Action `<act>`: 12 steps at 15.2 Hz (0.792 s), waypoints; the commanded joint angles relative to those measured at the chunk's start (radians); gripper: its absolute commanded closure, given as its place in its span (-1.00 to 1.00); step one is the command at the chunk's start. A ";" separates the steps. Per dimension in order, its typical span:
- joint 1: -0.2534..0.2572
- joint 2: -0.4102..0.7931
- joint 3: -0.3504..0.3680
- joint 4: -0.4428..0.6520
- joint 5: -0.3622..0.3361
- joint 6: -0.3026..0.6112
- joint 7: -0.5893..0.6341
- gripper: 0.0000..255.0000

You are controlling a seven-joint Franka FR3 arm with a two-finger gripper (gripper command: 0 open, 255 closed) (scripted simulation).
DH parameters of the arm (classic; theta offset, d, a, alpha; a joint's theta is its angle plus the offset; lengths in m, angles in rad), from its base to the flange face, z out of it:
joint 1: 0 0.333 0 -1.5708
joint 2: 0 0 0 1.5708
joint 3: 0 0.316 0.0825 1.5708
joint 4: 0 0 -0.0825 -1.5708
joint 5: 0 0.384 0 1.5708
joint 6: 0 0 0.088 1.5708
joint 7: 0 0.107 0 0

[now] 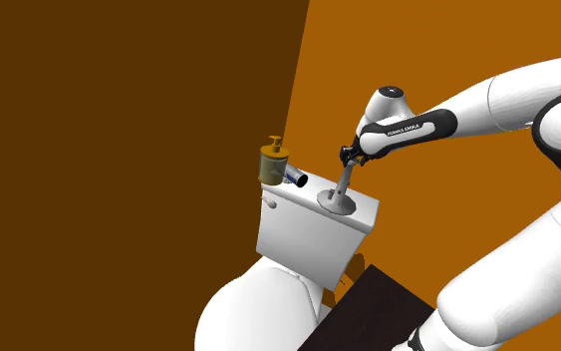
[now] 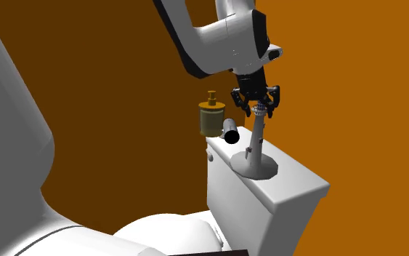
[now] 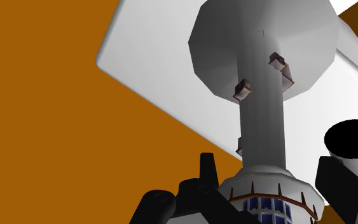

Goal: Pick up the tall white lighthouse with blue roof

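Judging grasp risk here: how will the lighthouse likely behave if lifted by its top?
The lighthouse looks like one stiff piece, so probably no flex. Its wide base under a slim tower suggests it stands steadily, yet held high by the claw it may swing. The ridged top could help against slipping.

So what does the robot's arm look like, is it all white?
Mostly! The arm has fat, rounded white shells with dark joints between them. Near its end sits a black band with tiny white letters, and the gripper is all black.
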 commanded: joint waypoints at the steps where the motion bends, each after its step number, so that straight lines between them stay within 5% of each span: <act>1: 0.000 0.001 0.000 -0.001 0.000 0.000 0.000 1.00; 12: 0.010 -0.043 0.002 0.065 0.034 -0.108 -0.042 1.00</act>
